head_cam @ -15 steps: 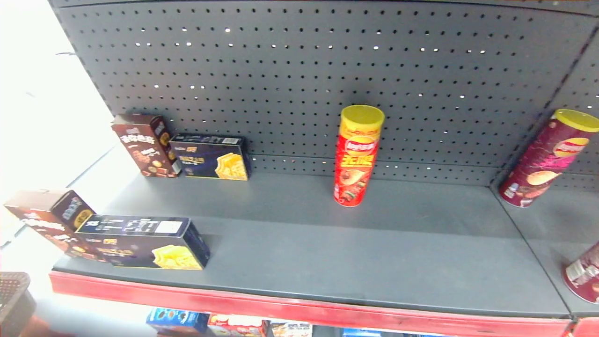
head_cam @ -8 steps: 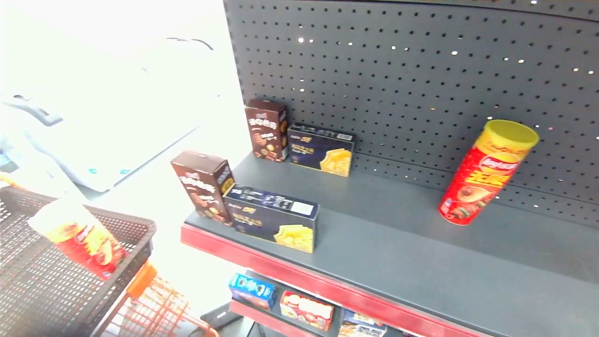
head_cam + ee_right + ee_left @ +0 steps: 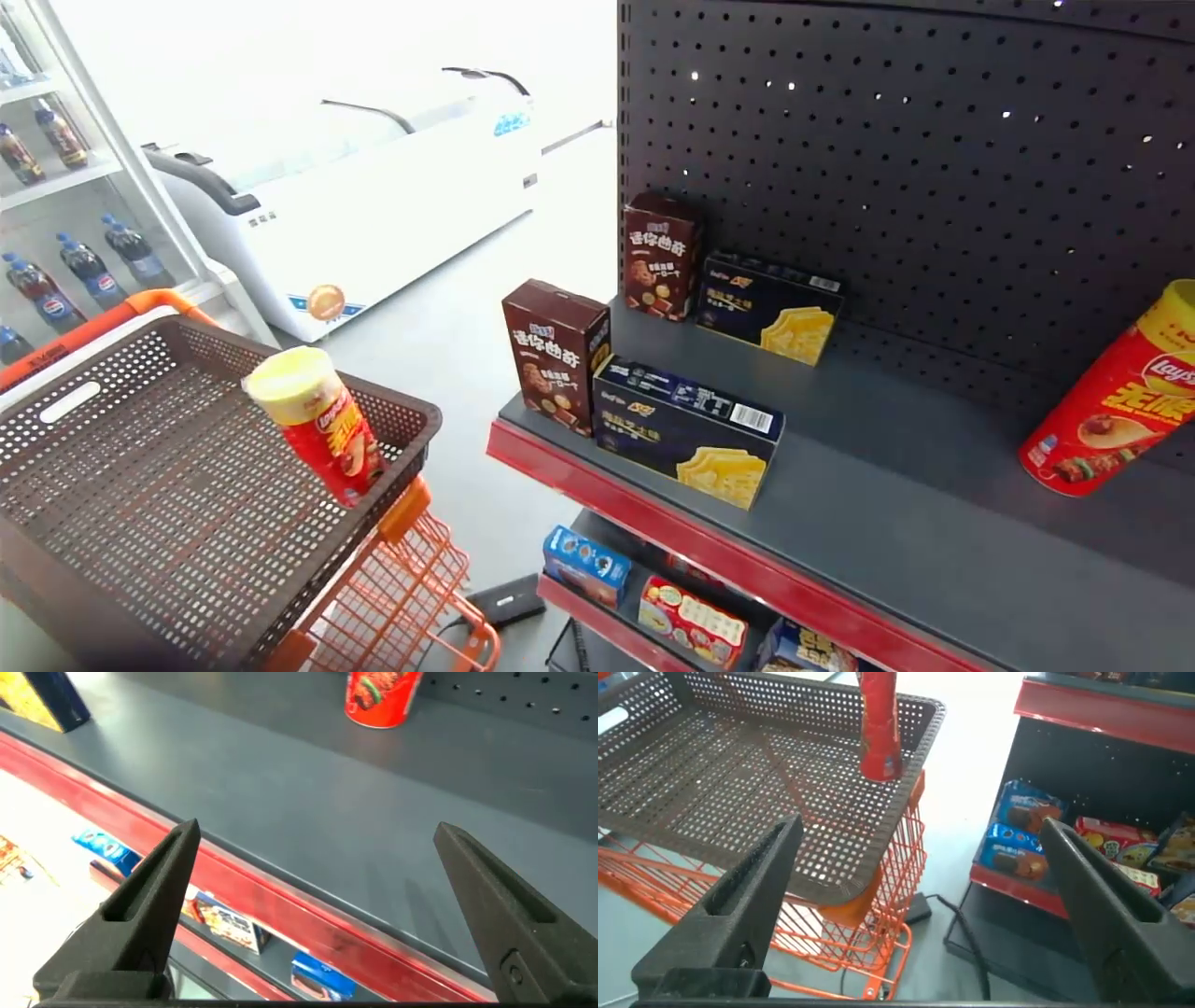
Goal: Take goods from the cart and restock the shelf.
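Red can (image 3: 317, 425) stands on end in the basket (image 3: 159, 467), ahead of my left jaws, spread wide; right jaws, also apart, face the shelf (image 3: 887, 504).

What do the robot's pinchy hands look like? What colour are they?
The left gripper has two flat, matt black fingers. Each finger is wide at the base and narrows to a blunt tip, like a wedge with slanted edges. The right gripper looks just the same, with two plain, smooth black wedges.
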Robot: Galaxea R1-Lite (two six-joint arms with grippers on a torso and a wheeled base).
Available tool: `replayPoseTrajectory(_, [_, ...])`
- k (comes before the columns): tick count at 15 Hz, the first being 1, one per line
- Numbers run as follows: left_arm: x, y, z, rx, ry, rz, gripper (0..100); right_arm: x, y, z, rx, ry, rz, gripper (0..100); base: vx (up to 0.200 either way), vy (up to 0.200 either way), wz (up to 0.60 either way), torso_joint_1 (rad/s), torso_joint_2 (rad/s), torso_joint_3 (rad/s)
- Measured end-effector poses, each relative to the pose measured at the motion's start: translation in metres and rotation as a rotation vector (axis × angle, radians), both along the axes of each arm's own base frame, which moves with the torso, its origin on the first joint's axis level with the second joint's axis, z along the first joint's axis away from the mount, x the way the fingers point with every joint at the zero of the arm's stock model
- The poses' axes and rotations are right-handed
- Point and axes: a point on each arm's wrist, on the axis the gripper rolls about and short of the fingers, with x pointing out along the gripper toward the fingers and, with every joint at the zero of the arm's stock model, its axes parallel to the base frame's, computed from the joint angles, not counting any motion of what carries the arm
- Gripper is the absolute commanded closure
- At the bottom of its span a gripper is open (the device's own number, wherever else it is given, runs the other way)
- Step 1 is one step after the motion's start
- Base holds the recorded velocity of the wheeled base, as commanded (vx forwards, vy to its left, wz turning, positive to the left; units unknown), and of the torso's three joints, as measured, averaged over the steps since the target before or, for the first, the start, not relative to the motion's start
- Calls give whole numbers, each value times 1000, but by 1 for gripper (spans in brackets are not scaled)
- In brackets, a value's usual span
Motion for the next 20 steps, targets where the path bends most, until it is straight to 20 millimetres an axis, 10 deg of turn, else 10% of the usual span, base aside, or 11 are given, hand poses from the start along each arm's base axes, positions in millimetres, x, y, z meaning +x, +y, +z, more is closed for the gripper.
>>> replayPoseTrajectory(4, [-1, 1, 3, 10, -4, 52, 0, 0, 0, 0, 0, 0, 0, 0, 0, 0, 0, 0, 0, 0])
replayPoseTrajectory(9, [5, 3, 55, 28, 66, 105, 0, 0, 0, 0, 0, 0, -1, 0, 0, 0, 0, 0, 0, 0])
replayPoseTrajectory(14, [81, 3, 109, 26, 170, 147, 0, 0, 0, 0, 0, 0, 0, 0, 0, 0, 0, 0, 0, 0])
replayPoseTrajectory(20, [193, 15, 110, 53, 139, 175, 0, 0, 0, 0, 0, 0, -1, 0, 0, 0, 0, 0, 0, 0])
